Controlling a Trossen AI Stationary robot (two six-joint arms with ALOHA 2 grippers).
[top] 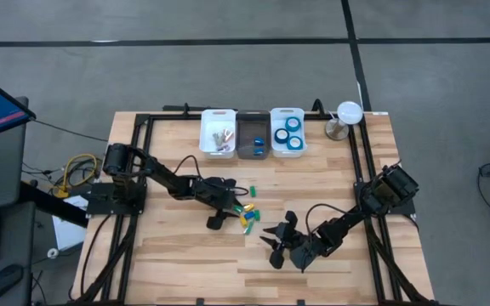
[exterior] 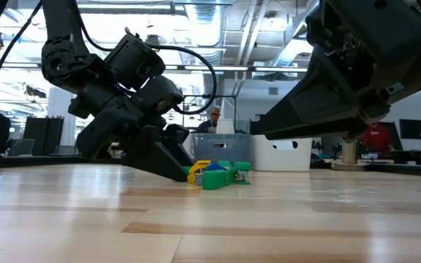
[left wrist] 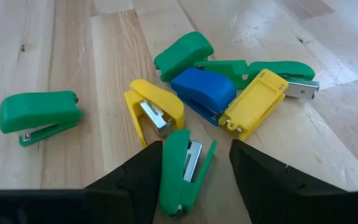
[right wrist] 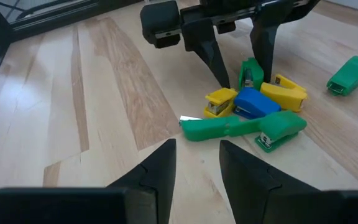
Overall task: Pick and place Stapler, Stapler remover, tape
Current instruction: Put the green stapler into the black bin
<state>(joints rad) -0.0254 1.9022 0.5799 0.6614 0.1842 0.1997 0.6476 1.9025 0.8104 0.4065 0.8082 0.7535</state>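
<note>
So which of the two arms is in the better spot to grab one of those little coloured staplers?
The left. Its open left gripper already straddles a small green plastic stapler at the pile's edge. The right gripper, also open, sits over bare wooden table, short of the pile.

Green, yellow, blue staplers [left wrist: 216, 93], blue tape [top: 289, 134], white bins [top: 218, 115]

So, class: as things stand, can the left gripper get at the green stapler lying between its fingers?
Probably yes: the left gripper is open, its fingers either side of the green stapler, with nothing between them.
</note>
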